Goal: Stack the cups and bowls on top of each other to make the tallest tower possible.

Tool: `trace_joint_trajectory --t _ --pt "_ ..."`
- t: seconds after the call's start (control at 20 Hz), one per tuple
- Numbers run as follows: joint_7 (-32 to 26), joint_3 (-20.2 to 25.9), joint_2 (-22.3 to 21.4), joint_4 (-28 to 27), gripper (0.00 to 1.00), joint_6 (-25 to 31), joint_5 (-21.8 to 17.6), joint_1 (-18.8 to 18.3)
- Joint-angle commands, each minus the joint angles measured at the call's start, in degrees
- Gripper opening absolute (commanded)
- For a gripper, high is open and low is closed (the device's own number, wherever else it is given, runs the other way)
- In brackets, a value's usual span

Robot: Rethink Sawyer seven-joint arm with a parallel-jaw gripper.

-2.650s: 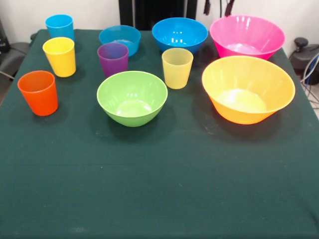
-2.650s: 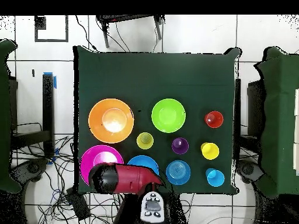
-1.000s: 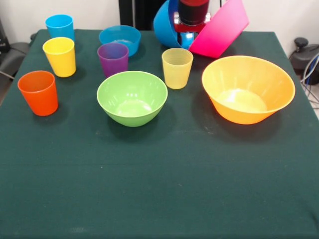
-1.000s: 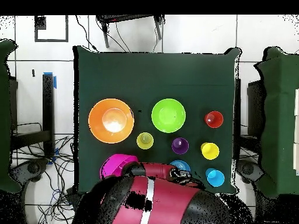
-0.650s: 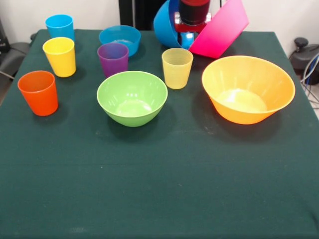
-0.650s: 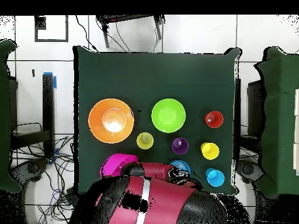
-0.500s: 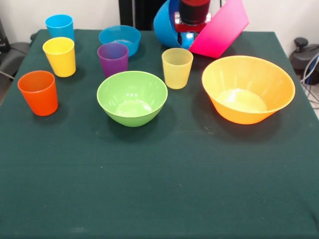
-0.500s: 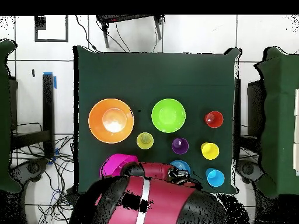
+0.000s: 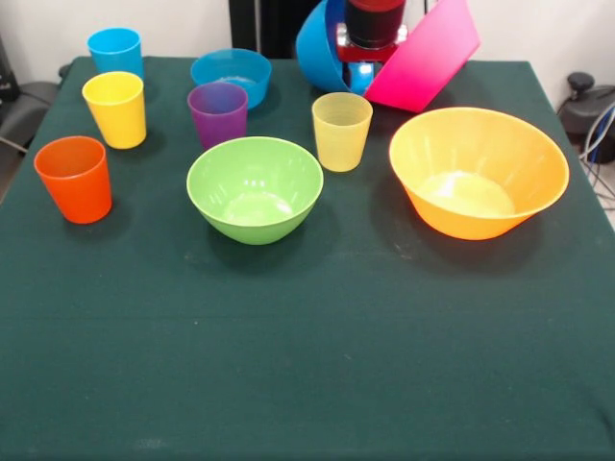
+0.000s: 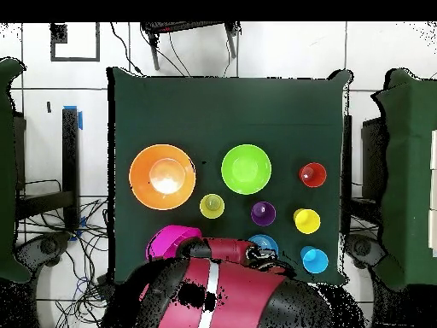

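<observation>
Arm [image 9: 373,24] wedges between tipped blue bowl [image 9: 315,50] and pink bowl [image 9: 423,56]; tool's grip unclear; next, seize one.

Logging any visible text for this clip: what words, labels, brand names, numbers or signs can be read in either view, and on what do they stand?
None can be read in either view.
The cups and bowls, such as the orange cup and the green bowl, show plain coloured plastic.
The green table cover bears no marking.
The red arm shows no legible lettering.
</observation>
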Motion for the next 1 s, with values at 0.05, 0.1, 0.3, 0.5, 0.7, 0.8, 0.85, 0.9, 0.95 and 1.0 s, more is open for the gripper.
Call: trace_joint_trajectory --t 0.05,0.1,0.3,0.5,0.7,0.8,0.85,0.9,0.95,1.0 --pt "5.2 5.1 4.7 -8.6 1.00 -1.3 0.5 1.7" --pt "5.3 5.3 4.3 -8.3 1.00 -1.1 0.6 1.7" --pt "5.5 5.4 4.6 -8.5 1.00 -1.2 0.9 2.0" --pt "5.4 4.9 3.7 -8.6 1.00 1.0 1.3 2.5" --pt "5.5 4.8 3.3 -8.4 1.00 1.9 1.6 2.6" --pt "5.8 4.3 2.4 -8.2 1.00 2.5 1.7 3.3" --pt "5.9 4.0 2.1 -8.1 1.00 2.8 1.7 3.6" --pt "6.1 3.8 1.7 -8.0 1.00 3.1 1.8 3.8" --pt "6.3 3.6 1.3 -7.9 1.00 3.5 2.0 4.2" --pt "6.5 3.4 0.9 -7.8 1.00 3.9 2.1 4.5"
